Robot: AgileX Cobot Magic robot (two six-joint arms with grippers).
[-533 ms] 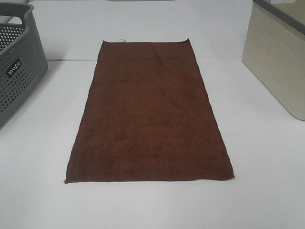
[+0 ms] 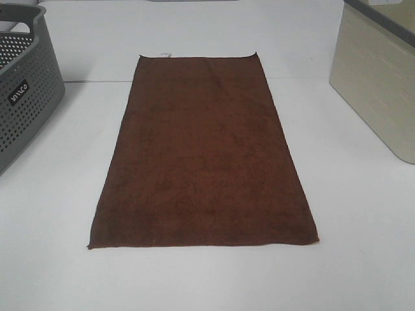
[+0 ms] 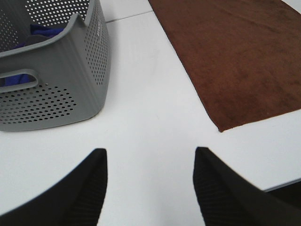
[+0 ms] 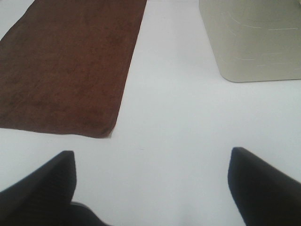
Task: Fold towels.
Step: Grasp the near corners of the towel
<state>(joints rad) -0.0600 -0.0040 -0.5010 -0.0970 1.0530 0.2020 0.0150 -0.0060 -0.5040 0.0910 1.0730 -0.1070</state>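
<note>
Here our left gripper and right gripper both stand spread, holding nothing, each apart from a near corner of the towel. Only the left wrist view shows blue cloth inside the grey basket. At the high view's centre the towel lies flat, its long axis running bottom to top, with the white tag at its top edge.

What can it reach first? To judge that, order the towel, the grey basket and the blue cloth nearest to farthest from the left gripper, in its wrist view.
From the left gripper:
1. the towel, near corner, toward the middle, and the grey basket, on the left: too close to call.
2. the blue cloth, inside the basket: farthest.
</note>
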